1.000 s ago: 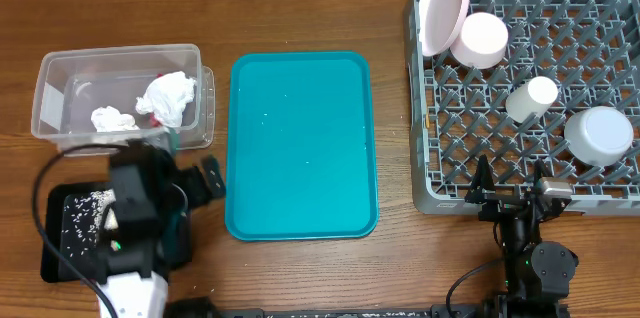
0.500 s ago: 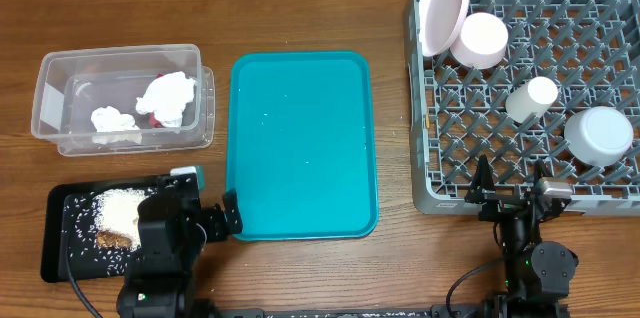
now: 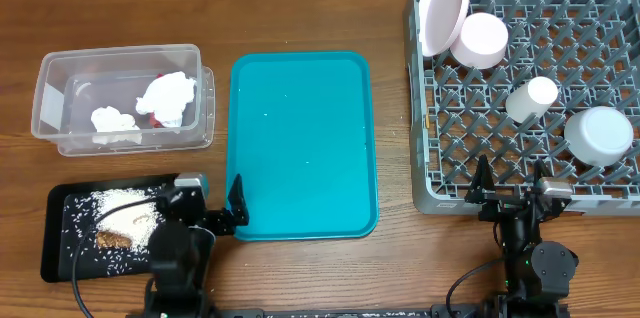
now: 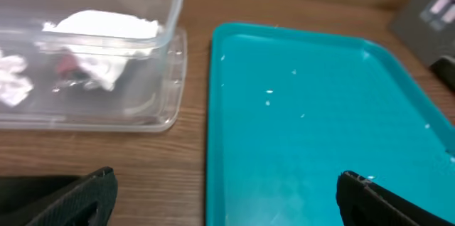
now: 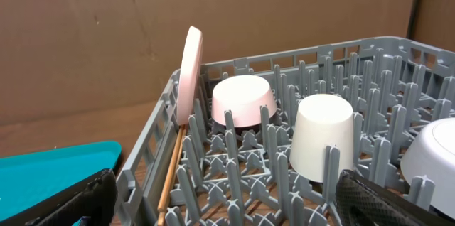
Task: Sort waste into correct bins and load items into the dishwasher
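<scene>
The clear tub holds two white tissues and a red wrapper; it also shows in the left wrist view. The black tray holds rice and a brown scrap. The grey rack holds the plate, pink bowl, cup and larger bowl. Chopsticks lie along its left wall. My left gripper is open and empty between the black tray and the teal tray. My right gripper is open and empty at the rack's front wall.
The teal serving tray lies in the middle with a few rice grains on it; it fills the right of the left wrist view. Both arm bases sit at the table's front edge. A brown wall stands behind the rack.
My left arm has drawn back from over the black tray toward the front edge and a little right. The rice and scrap on the tray are uncovered. The right arm has not moved.
</scene>
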`<state>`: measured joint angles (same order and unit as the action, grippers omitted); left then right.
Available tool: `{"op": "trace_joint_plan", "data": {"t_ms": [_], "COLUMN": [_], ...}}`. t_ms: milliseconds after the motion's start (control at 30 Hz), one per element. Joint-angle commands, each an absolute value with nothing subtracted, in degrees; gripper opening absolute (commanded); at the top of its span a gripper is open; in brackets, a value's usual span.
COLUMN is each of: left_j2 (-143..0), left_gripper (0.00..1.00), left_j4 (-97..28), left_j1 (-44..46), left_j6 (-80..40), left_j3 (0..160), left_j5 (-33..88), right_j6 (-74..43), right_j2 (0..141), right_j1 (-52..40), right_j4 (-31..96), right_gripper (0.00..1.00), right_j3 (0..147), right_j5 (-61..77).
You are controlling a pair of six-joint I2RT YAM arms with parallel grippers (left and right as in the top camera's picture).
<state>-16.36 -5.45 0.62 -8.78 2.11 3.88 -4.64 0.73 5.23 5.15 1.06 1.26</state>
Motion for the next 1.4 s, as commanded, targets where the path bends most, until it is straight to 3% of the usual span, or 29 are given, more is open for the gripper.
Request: {"op": "trace_joint_plan", "data": {"t_ms": [0,367,1367], "left_j2": [-12.2,0.0,-0.2], "left_gripper": [1.0,1.0,1.0], "left_j4": [-3.8,-4.2,-4.4], "left_j1": [3.0,4.5,1.7], "left_j6": [-7.7,-3.6,3.4], "left_j3": [0.3,0.3,0.3], "left_j5": [2.6,-1.3,-1.0], "right_j6": [-4.5,-4.5,-4.5], "right_j2": [0.2,0.2,0.2], "right_j1": [5.5,5.5,5.5], "right_j4": [4.8,4.8,4.8], "right_gripper": [1.0,1.0,1.0], "right_j3": [0.4,0.4,0.4], "right_j5": [1.1,1.1,1.1]}}
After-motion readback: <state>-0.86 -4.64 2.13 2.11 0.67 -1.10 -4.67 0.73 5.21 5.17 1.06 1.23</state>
